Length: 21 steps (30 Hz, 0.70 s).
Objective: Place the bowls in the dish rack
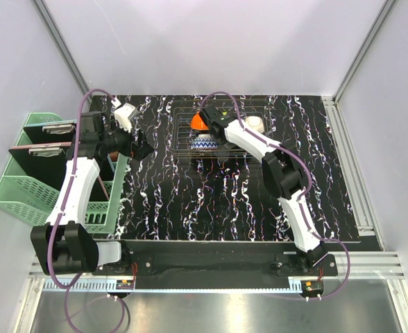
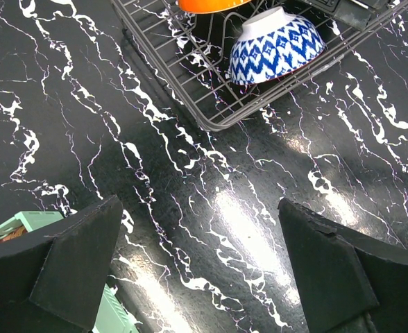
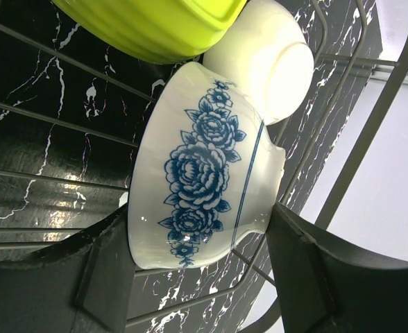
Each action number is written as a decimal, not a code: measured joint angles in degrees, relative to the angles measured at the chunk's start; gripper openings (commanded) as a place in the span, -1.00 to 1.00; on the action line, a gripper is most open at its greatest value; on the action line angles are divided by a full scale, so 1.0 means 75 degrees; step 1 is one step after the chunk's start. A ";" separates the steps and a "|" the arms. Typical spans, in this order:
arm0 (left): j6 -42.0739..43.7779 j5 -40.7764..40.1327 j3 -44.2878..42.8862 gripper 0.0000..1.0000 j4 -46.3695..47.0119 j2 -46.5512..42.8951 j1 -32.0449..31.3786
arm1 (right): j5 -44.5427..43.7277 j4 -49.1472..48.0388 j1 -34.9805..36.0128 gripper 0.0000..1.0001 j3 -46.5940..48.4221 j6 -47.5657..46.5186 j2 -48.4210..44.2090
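The dark wire dish rack point(image 1: 183, 135) stands at the back middle of the table. An orange bowl point(image 1: 198, 122), a blue-and-white zigzag bowl point(image 1: 204, 143) and a white bowl point(image 1: 255, 124) sit in it. My right gripper point(image 3: 197, 211) is down inside the rack, shut on a white bowl with blue roses point(image 3: 197, 173) that lies on its side, one finger at the rim and one at the foot. A lime-green bowl point(image 3: 155, 24) and a plain white bowl point(image 3: 266, 59) lean just behind it. My left gripper point(image 2: 200, 229) hangs open over bare table, left of the rack point(image 2: 183, 83), with nothing between its fingers.
A mint-green slatted basket point(image 1: 23, 184) sits off the table's left edge, under the left arm; its corner point(image 2: 23, 222) shows beside my left finger. The black marbled tabletop point(image 1: 211, 208) stretches between the rack and the arm bases. Frame posts and grey walls close in the cell.
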<state>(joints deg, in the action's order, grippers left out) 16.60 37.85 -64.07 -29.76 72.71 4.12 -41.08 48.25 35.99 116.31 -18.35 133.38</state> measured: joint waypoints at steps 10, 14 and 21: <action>0.0017 0.0026 0.0000 0.98 -0.0017 -0.0003 0.0061 | 0.0976 -0.0058 -0.0099 0.87 -0.0038 0.0224 0.0009; 0.0017 0.0055 0.0000 0.98 -0.0017 -0.0003 0.0082 | 0.1131 -0.0058 -0.0114 0.96 -0.0038 0.0233 0.0003; 0.0020 0.0079 0.0038 0.98 -0.0015 -0.0067 0.0117 | 0.1408 -0.0052 -0.0114 1.00 -0.0038 0.0213 -0.0047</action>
<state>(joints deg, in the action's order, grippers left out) 16.75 38.44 -63.79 -29.87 72.20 4.99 -30.52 47.86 35.14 116.03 -16.75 133.03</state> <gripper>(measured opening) 0.988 0.993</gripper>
